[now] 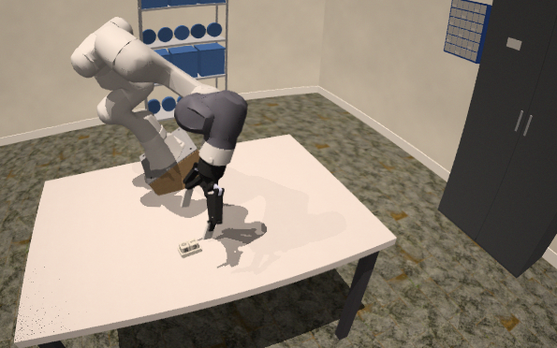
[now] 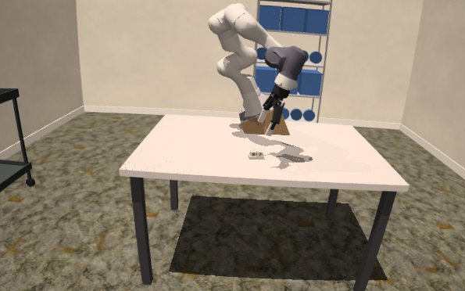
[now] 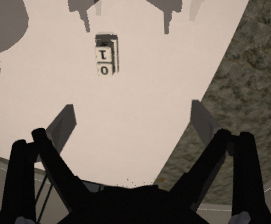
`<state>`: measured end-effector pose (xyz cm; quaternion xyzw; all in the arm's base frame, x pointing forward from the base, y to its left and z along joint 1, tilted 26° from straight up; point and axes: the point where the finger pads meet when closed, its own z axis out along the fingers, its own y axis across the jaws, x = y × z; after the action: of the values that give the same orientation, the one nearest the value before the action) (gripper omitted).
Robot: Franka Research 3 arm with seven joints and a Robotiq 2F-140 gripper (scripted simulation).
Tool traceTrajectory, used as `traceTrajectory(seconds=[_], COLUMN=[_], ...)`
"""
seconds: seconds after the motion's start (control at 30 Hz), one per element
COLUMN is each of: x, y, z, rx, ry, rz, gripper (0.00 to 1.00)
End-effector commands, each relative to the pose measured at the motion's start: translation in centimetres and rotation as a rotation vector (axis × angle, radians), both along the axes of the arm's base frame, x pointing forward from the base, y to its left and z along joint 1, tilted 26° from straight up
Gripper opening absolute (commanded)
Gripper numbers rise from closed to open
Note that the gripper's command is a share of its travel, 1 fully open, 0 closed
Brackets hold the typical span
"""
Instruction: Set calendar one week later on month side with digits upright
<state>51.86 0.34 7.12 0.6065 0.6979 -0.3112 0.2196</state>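
Note:
The white tray (image 1: 191, 253) (image 2: 256, 158) (image 3: 117, 57) lies flat on the table. Two pale cubes stand in it side by side: one cube (image 1: 184, 246) (image 2: 253, 154) and another cube (image 1: 195, 245) (image 2: 259, 154). The exterior view shows dark digits on their front faces, too small to be sure. The wrist view shows cube faces with a 1, seemingly upside down, and a 0. My gripper (image 1: 197, 218) (image 2: 266, 126) (image 3: 132, 112) is open and empty, tilted, above the table and on the robot-base side of the tray.
The robot's brown base block (image 1: 175, 177) (image 2: 253, 127) stands at the back of the table (image 1: 109, 281) (image 2: 193, 168). The arm's shadow falls right of the tray. A shelf, a dark cabinet (image 1: 507, 140) and a cart (image 2: 1, 172) stand away from the table.

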Motion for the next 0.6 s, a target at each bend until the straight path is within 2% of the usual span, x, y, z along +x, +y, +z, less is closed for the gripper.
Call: traceTrajectory(seconds=[0.0,0.03,0.1,0.13,0.3,0.37,0.43,0.57], x=[-0.2,-1.2,-1.2,-2.2,-4.0,-5.4,-5.4,-6.8], y=[0.6,0.2,0.2,-0.1,-0.7,-1.0,-1.0,-1.3], z=[-0.9,-1.1,-1.1,-1.3,-1.6,-1.8,-1.8,-1.9], rx=[0.104,0.141,0.141,0.174,0.231,0.272,0.272,0.312], ry=[-0.037,-0.047,-0.047,-0.057,-0.077,-0.094,-0.094,-0.113], rz=[0.023,0.017,0.017,0.012,0.0,-0.01,-0.01,-0.02], gripper=[1.0,1.0,1.0,1.0,1.0,1.0,1.0,1.0])
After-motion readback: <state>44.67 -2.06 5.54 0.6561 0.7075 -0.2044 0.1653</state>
